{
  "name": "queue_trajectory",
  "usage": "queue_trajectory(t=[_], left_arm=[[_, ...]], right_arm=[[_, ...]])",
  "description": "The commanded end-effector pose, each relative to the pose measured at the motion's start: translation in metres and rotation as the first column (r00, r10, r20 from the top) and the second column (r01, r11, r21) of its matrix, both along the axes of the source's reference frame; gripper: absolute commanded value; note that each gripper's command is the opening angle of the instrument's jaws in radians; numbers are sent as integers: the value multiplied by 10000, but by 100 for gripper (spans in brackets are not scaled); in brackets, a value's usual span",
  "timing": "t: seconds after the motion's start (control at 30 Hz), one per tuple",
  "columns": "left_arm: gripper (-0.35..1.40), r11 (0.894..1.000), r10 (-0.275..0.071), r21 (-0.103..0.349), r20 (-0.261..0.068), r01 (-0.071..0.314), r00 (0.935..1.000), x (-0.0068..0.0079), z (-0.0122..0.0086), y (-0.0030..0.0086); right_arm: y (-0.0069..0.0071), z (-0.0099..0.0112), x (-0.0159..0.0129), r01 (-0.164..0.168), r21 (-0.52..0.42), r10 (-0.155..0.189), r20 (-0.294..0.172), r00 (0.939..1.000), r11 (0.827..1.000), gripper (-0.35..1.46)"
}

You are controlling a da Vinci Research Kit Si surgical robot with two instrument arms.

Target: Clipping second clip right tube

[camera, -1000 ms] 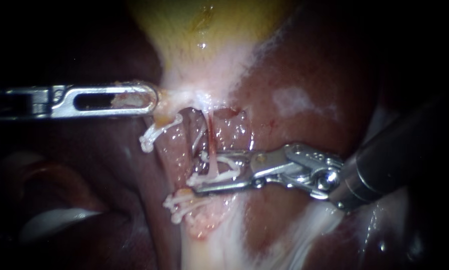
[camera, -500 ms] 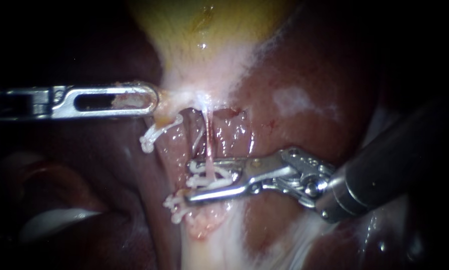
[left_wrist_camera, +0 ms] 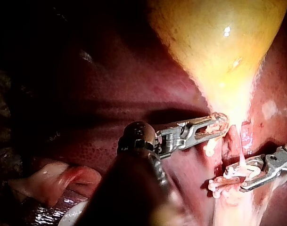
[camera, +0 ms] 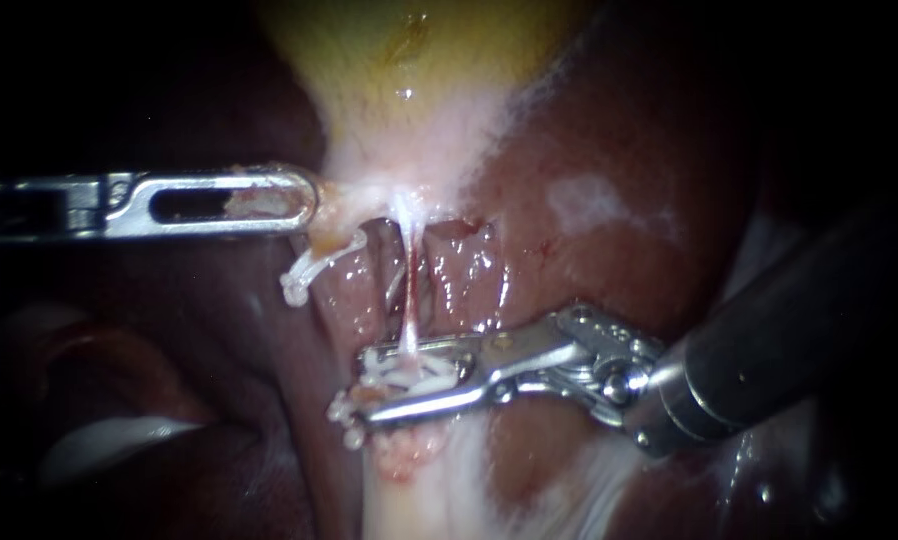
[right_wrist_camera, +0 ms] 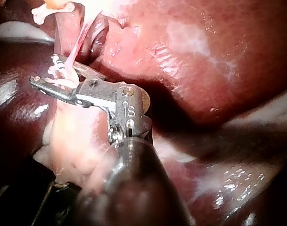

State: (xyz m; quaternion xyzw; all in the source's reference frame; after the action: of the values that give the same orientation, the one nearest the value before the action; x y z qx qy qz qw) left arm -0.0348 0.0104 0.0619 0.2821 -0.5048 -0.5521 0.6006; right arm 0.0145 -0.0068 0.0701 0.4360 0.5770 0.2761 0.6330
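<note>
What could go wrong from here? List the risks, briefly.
1. The right tube is thin and stretched taut; any tug by the right instrument might tear it.
2. The clip it carries sits right beside another clip; they could snag or overlap.
3. If the left instrument slips off the gallbladder, the tension could be lost.

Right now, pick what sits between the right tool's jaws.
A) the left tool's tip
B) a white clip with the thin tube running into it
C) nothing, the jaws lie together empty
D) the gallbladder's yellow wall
B: in the endoscope view the right tool has both jaws on a white clip, and the thin tube runs down into it, well clear of the gallbladder.
</note>
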Motion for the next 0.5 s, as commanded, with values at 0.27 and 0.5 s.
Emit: queue_trajectory(t=[0.27,0.5], left_arm=[[-35,10000,17,-8,11,-17,10000,1,3,1],[-35,10000,15,-9,10,-15,10000,1,3,1]], right_arm=[[3,1,-13,-54,333,33,636,9980,9994,-35],[3,2,-14,-2,315,-20,706,9975,9995,-35]])
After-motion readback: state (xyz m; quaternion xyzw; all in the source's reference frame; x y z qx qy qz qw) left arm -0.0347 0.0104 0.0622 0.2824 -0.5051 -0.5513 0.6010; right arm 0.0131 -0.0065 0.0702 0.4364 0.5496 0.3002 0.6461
